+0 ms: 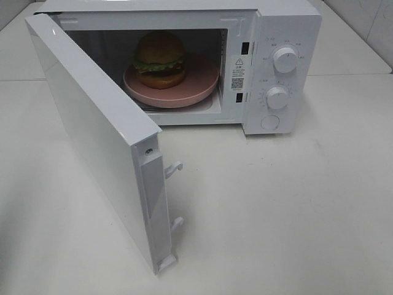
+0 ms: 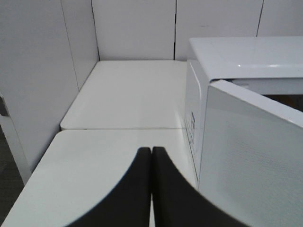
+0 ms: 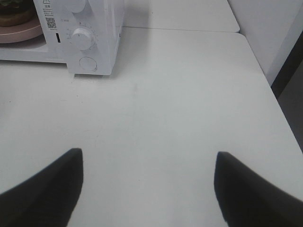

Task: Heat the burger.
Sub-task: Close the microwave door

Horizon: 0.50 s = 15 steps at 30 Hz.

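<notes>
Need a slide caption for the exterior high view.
Burger on pink plate inside the white microwave, door standing wide open.

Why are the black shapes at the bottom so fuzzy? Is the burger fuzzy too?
Left wrist view: the shut left hand is too close to the lens, so it blurs. Right wrist view: the open right hand blurs likewise. Exterior high view: the burger looks sharp, though the microwave is darker inside behind it.
</notes>
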Motion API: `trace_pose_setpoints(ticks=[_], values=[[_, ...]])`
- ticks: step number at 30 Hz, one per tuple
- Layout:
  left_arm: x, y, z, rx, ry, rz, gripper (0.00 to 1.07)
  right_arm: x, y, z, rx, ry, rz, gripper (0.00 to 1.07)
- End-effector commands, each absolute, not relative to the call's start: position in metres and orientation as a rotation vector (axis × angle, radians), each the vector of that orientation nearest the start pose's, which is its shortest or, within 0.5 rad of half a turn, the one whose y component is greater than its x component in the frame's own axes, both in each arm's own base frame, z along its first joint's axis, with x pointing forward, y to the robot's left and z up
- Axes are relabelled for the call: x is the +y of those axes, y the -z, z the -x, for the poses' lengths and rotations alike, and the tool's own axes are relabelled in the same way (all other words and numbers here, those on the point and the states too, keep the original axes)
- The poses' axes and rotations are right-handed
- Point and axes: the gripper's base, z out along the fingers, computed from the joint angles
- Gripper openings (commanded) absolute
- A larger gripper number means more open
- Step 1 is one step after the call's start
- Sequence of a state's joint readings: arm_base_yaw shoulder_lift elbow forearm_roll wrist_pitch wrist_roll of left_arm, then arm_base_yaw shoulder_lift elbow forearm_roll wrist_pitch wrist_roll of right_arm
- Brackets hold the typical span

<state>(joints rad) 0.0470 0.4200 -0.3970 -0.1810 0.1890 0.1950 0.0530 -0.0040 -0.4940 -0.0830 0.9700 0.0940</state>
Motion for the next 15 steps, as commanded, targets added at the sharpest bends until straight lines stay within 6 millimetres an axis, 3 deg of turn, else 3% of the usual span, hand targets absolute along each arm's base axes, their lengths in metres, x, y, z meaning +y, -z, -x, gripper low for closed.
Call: trace_pose_setpoints(ticks=[1,15], values=[[0.006,-0.29,-0.109,1.601,-0.042,0.047,0.0,-0.006,-0.283,0.005,1.919,0.007,-0.043,0.73],[0.012,-0.253,-0.138,1.636,-0.056,0.113,0.0,-0.006,-0.283,0.005,1.919,0.007,-0.043,0.73]])
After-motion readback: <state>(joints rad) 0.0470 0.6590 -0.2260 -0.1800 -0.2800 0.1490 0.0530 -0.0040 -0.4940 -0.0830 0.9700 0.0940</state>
